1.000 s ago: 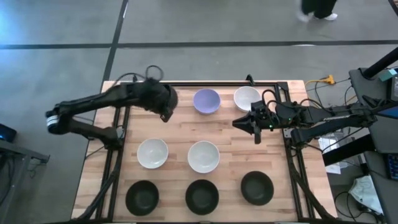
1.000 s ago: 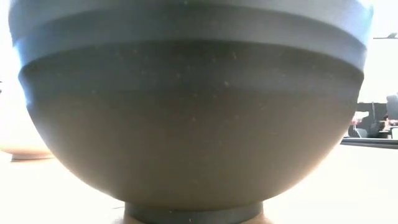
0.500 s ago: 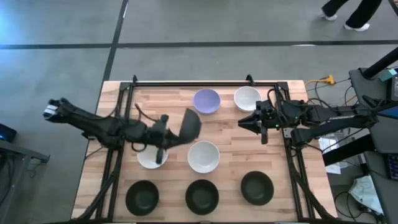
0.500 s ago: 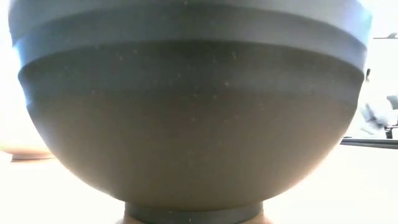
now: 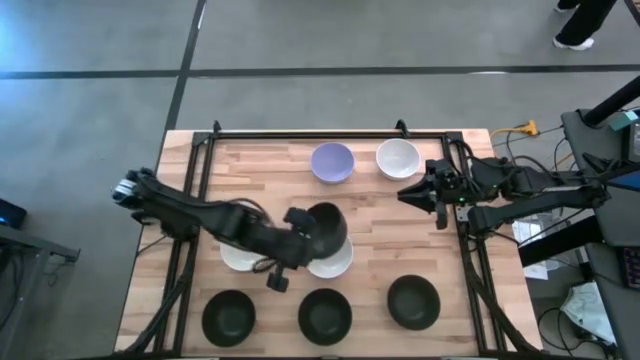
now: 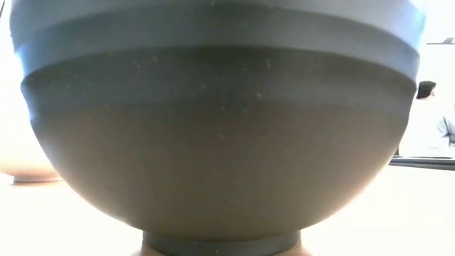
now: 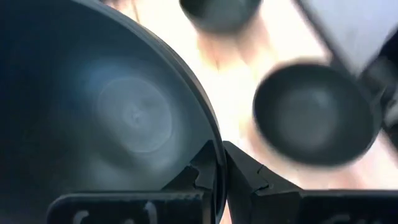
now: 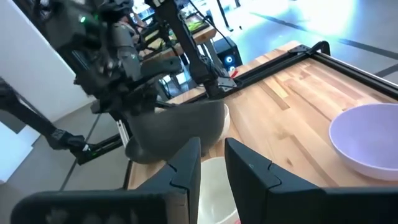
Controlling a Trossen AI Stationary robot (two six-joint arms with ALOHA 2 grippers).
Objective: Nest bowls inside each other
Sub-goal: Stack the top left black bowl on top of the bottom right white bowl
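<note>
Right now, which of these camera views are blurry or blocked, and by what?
Low view: a black bowl right at the lens fills and blocks it, soft-focused. Left wrist view: the bowls beyond the held black bowl are smeared. High view: sharp overall.

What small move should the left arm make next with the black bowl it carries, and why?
Probably lower it and let go. The left pincer is shut on the rim of the black bowl, which sits right over the middle white bowl, largely covering it. Whether the two bowls already touch cannot be told. The right pincer waits near the table's right edge.
</note>
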